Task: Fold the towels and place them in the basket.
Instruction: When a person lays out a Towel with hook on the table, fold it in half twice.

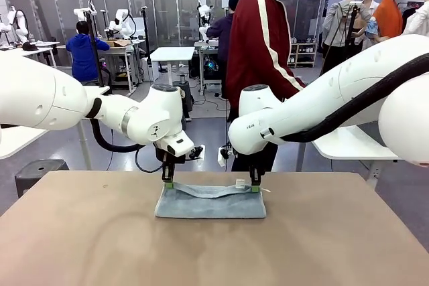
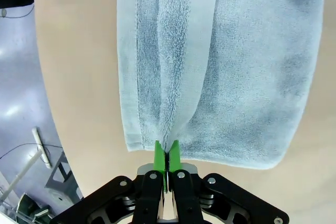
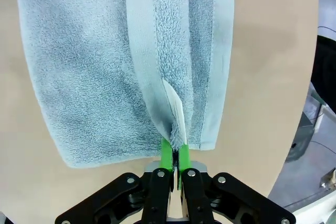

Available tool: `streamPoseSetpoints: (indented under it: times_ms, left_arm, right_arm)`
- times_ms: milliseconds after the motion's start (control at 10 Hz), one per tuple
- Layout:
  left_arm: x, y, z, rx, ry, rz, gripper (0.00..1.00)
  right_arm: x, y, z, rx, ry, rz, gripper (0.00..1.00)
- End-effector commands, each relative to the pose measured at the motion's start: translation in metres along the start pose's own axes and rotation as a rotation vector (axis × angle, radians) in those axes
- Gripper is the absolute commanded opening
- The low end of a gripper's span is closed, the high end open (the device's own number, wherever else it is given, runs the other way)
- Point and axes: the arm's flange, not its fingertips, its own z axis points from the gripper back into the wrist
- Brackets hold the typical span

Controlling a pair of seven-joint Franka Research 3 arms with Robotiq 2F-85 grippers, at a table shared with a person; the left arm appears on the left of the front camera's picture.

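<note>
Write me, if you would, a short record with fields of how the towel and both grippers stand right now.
towel: light blue-grey, lying on the table, far long edge raised a little
left gripper: fingers shut on the left end of the raised edge
right gripper: fingers shut on the right end, beside a white label
fold: edge held just above the rest of the towel, not laid down
person: standing beyond the table's far edge, dark red jacket
</note>
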Motion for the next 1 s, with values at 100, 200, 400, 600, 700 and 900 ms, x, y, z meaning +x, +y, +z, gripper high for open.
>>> streamPoseSetpoints:
  times_ms: [100, 200, 400, 600, 700, 900]
  left_arm:
    - [-0.004, 0.008, -0.008, -0.014, 0.048, 0.036, 0.03]
    - [-0.007, 0.008, -0.012, -0.021, 0.050, 0.042, 0.03]
    - [-0.007, 0.007, -0.016, -0.024, 0.044, 0.042, 0.09]
    - [-0.007, 0.006, -0.019, -0.004, 0.035, 0.050, 0.29]
    - [-0.008, 0.004, -0.019, 0.015, 0.040, 0.069, 0.40]
    - [-0.012, 0.003, -0.018, 0.074, 0.028, 0.127, 0.59]
  right_arm:
    - [-0.005, -0.005, -0.007, 0.027, 0.005, -0.020, 0.05]
    - [-0.007, -0.005, -0.010, 0.028, 0.002, -0.023, 0.05]
    - [-0.009, -0.006, -0.014, 0.026, -0.002, -0.023, 0.05]
    - [-0.008, -0.005, -0.015, 0.009, -0.021, -0.029, 0.25]
    - [-0.008, -0.004, -0.014, -0.014, -0.032, -0.039, 0.40]
    - [-0.009, -0.003, -0.012, -0.063, -0.066, -0.061, 0.60]
